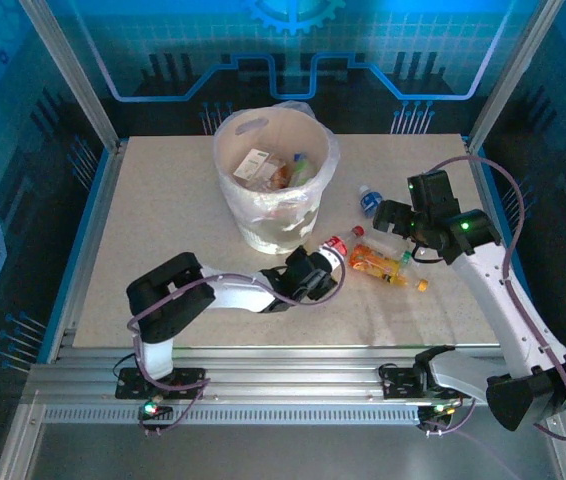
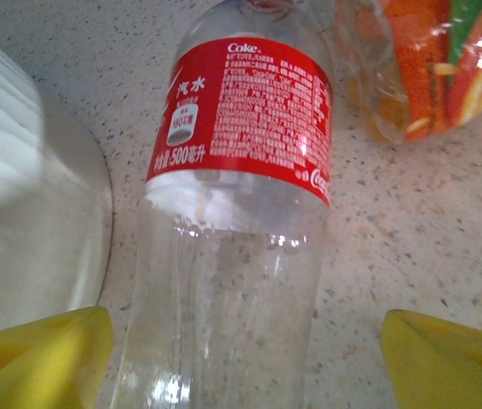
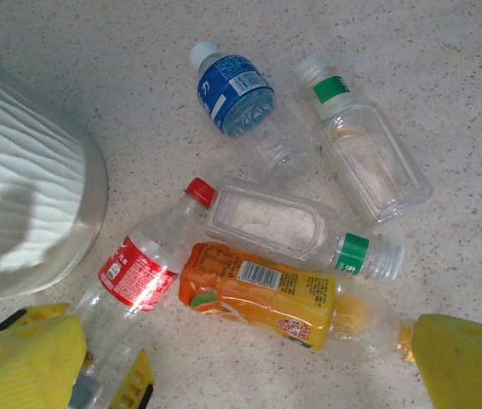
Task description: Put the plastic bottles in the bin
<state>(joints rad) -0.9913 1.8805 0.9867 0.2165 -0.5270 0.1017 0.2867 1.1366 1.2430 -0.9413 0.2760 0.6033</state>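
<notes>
Your left gripper [image 2: 243, 365] is spread wide. One of its yellow fingers [image 2: 41, 358] sits on each side of the red-labelled Coke bottle [image 2: 237, 213]. The bottle lies flat on the speckled table [image 2: 394, 256] between them, its neck pointing away from the hand. A gap shows between each pad and the clear body, so nothing is clamped. Outside the left-hand finger rises the white wall of the bin [image 2: 20, 213]. Ahead and to the right of the fingertips lies the orange-labelled bottle [image 2: 428, 60], just beside the Coke bottle's shoulder.

Your right gripper [image 3: 241, 366] also has its fingers [image 3: 467, 362] far apart, holding nothing, and it hangs above the table. The orange-labelled bottle lies crosswise just ahead of the hand, its cap end toward the right-hand finger. Directly beyond it, lying alongside, is a clear bottle with a green band [image 3: 292, 226]. Farther ahead lie the blue-labelled bottle [image 3: 237, 98] and a second green-banded bottle [image 3: 369, 141], side by side. Toward the left-hand finger the Coke bottle runs on a slant, its red cap just beside the nearer green-banded bottle. The bin stands outside that same finger.

In the top view the bin stands upright just beyond your left gripper and well to the left of your right gripper. Several bottles lie inside it, their labels too small to read.
</notes>
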